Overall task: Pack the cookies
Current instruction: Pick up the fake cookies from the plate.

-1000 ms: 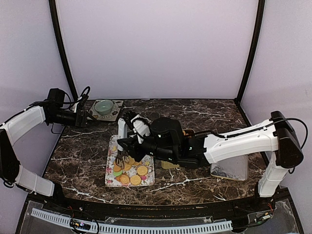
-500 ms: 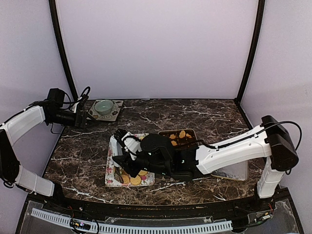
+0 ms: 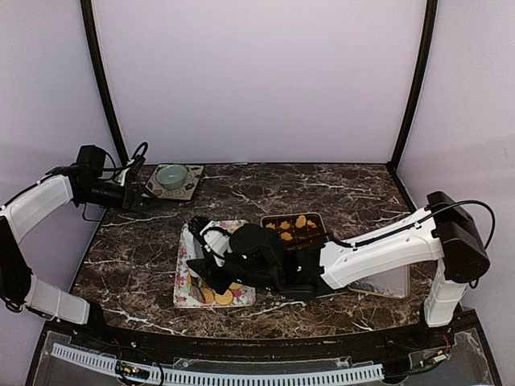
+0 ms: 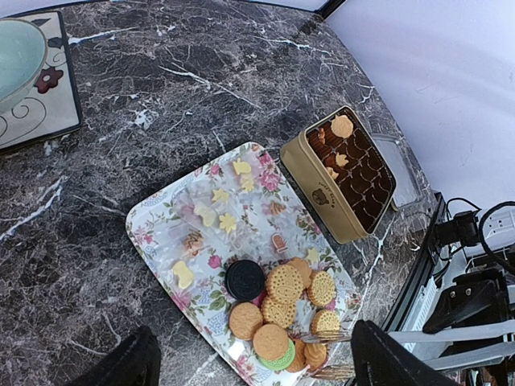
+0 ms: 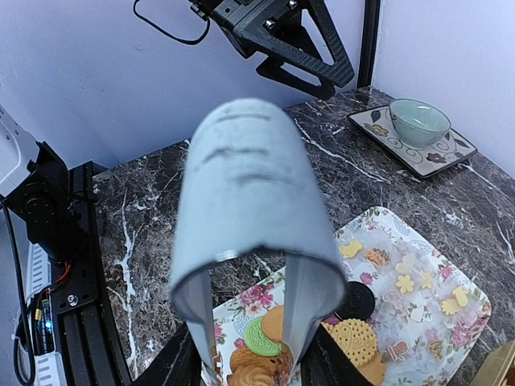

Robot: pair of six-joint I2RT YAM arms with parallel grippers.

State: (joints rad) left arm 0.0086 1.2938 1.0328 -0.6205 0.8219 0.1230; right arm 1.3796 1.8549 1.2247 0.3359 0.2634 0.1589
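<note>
Cookies lie piled at the near end of a flower-patterned tray [image 4: 161, 217]: mostly golden rounds, one dark brown [image 4: 245, 280], one green [image 4: 282, 359]. My right gripper [image 5: 253, 374] is shut on grey metal tongs [image 5: 249, 185], whose two blades straddle the pile [image 5: 265, 354] with their tips low over it. From above, the right gripper [image 3: 211, 269] hides most of the pile; a few cookies [image 3: 221, 297] show. The gold tin [image 3: 294, 227] with brown cups holds a few cookies. My left gripper [image 3: 143, 195] hangs open at the far left, well above the tray, empty [image 4: 253, 330].
A green bowl [image 3: 173, 174] sits on a patterned mat at the back left. A clear lid [image 3: 386, 281] lies right of the tin, partly under my right arm. The tray's far half [image 5: 418, 314] carries small, loose shaped cookies. Black frame posts stand at both back corners.
My right arm has swung down and toward the near end of the tray, uncovering the tin, and the tongs have spread a little over the pile. The left arm has not moved.
</note>
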